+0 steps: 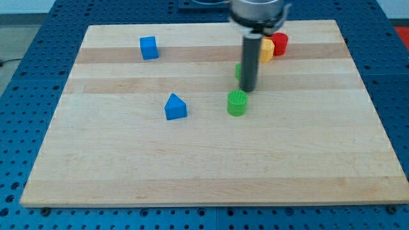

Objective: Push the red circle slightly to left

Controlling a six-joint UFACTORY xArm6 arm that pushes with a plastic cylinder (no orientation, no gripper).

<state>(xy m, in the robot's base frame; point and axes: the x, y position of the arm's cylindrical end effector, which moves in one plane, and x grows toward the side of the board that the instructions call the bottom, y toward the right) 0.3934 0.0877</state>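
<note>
Blue triangle block (175,107) sits nearest the view's bottom, well left of the green cylinder (237,102) (ribbed top, plastic look). Rod tip (248,90) is down just above-right of that cylinder, apart from it or barely touching, can't tell. No fingers here, just a plain dark rod. Second green block (238,70) is mostly hidden behind the rod. Red circle (280,43) lies up-right of the cylinder, touching a yellow block (266,50). Blue cube (149,48) far up-left. Wooden board (211,172), pale planks.

The rod (250,61) hides most of a green block (238,70).
</note>
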